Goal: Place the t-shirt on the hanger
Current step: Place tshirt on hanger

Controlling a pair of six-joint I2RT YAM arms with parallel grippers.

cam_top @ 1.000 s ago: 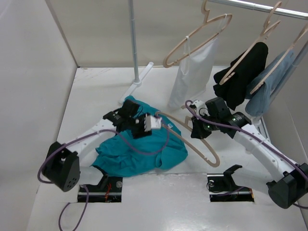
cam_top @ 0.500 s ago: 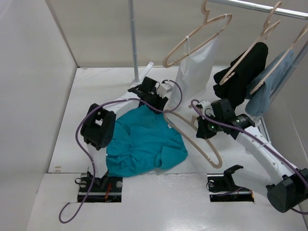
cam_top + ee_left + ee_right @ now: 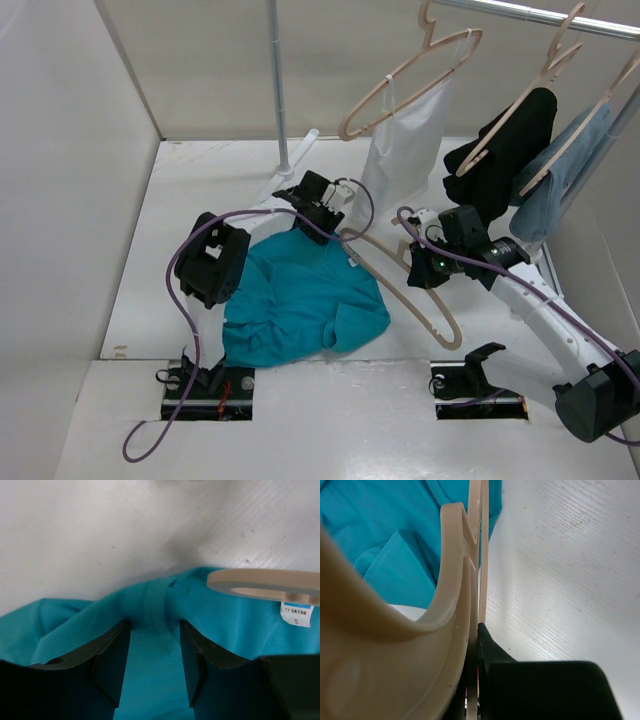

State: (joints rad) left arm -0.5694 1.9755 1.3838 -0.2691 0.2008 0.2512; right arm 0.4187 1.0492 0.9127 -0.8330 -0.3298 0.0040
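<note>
Top external view: a plain white wall (image 3: 60, 200) closes the left side. A white table (image 3: 180, 200) spreads from it across the frame, with a second pale wall behind. The left arm rises from the lower left and bends toward the centre. A metal pole (image 3: 277, 80) stands upright at the back, left of centre.

The teal t-shirt (image 3: 300, 300) lies crumpled on the table in the lower centre, its collar toward the back. The left gripper (image 3: 328, 222) sits at that collar. In the left wrist view its 2 fingers (image 3: 112, 655) stand apart with the collar band between them, not yet pressed on the cloth. The white neck label (image 3: 296, 614) shows at the right edge, under one end of the hanger.

Right of the t-shirt, the pale hanger (image 3: 430, 315) slants from the collar down toward the lower right, one tip just beside the neck opening. The right gripper (image 3: 425, 268) is clamped on the hanger near its middle. In the right wrist view a dark finger presses against the plastic, with bare ridged tabletop to the right.

In the upper right, a white top (image 3: 400, 150), a black garment (image 3: 500, 150) and a pale blue garment (image 3: 570, 180) hang along a metal rail (image 3: 540, 14).
</note>
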